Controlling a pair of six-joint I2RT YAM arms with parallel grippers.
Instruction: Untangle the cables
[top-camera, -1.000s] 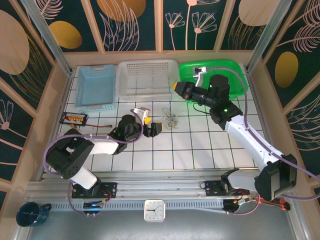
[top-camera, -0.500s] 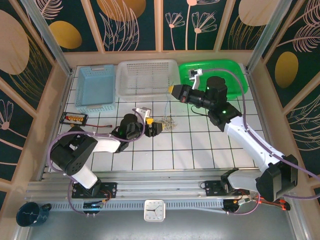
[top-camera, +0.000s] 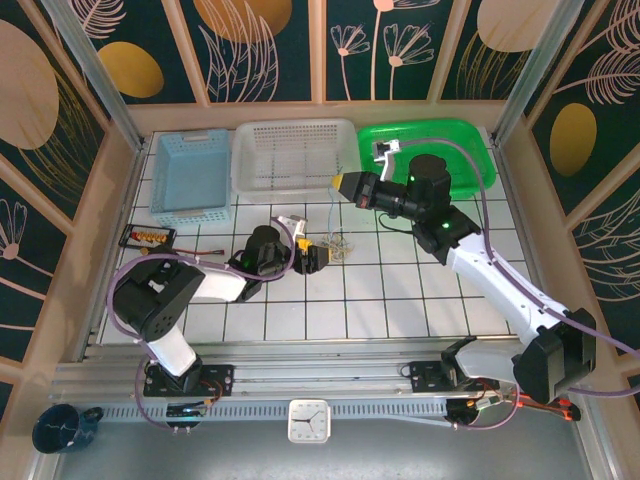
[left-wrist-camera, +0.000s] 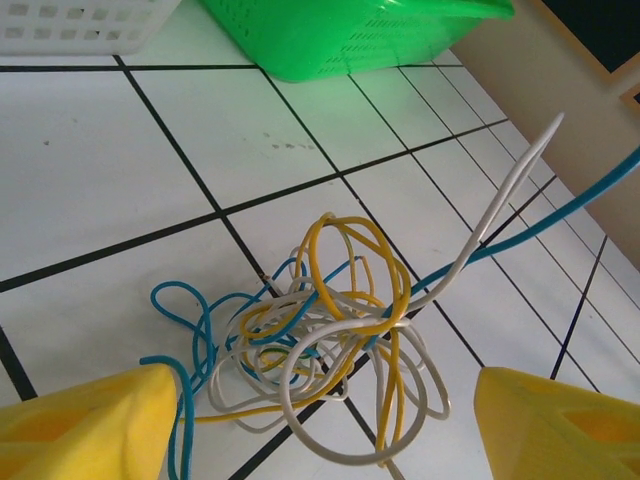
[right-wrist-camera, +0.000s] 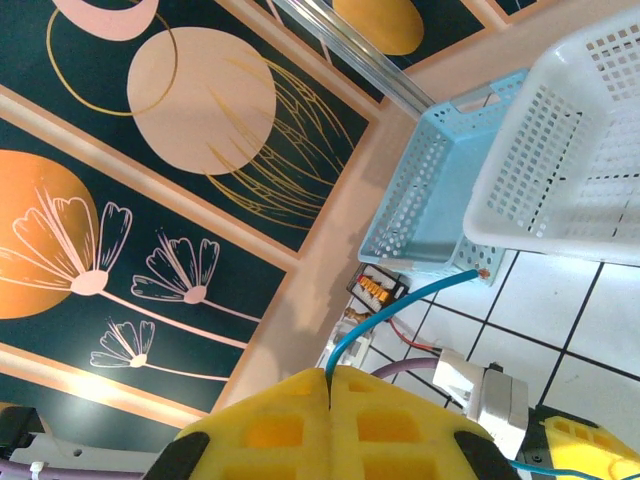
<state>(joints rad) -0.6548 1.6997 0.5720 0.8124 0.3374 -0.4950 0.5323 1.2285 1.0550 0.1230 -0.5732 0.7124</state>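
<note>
Cables (left-wrist-camera: 320, 330) lie in a small knot on the white surface (left-wrist-camera: 120, 150); they look light, thin and bendy; left hand (left-wrist-camera: 325, 430) is wide open beside them; right hand (right-wrist-camera: 328, 385) pinches the blue wire (right-wrist-camera: 400, 300); best to pull loose ends gently.

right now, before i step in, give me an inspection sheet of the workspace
surface: white tiled table
job's things: cable bundle tangled on the tiles, yellow, blue and white strands
clutter: blue basket, white basket, green basket along the far edge; small black tray at left
grippers: left gripper open astride the bundle; right gripper shut on a blue strand, raised
cables: lavender arm cables looped along both arms
surroundings: dark floral panels
</note>
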